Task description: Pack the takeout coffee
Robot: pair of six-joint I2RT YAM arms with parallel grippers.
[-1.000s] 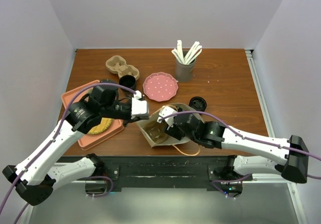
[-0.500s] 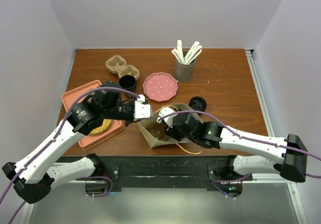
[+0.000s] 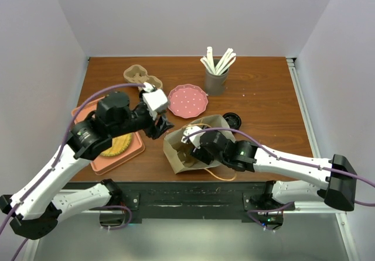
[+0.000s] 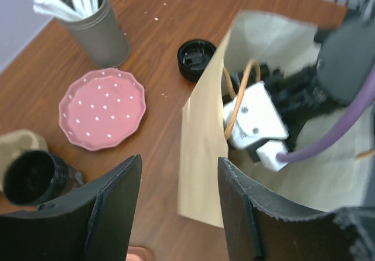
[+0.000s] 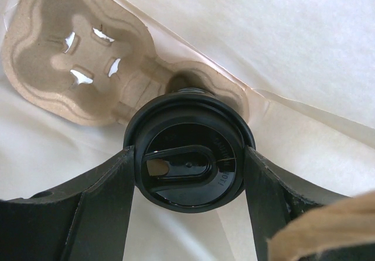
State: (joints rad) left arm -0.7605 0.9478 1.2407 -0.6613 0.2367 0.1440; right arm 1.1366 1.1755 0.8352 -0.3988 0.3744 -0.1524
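Top view: bag (image 3: pixel 176 153) lies open on the table (image 3: pixel 263 91). Right gripper (image 3: pixel 186 150) reaches inside it. Left gripper (image 3: pixel 163 123) hangs just beside the bag's left edge, near the plate (image 3: pixel 187 100). Loose lid (image 3: pixel 231 120) sits just right of the bag.

Left wrist view: fingers (image 4: pixel 111 208) are spread with nothing between them; the bag's rim shows below the gap. Open cup (image 4: pixel 29 176) at left, can (image 4: pixel 96 33) beyond the plate.

Right wrist view: fingers (image 5: pixel 99 196) pinch the lidded cup (image 5: pixel 188 158) on both sides. The cup is over one pocket of the carrier (image 5: pixel 76 56), inside the bag. Cannot tell whether it is seated.
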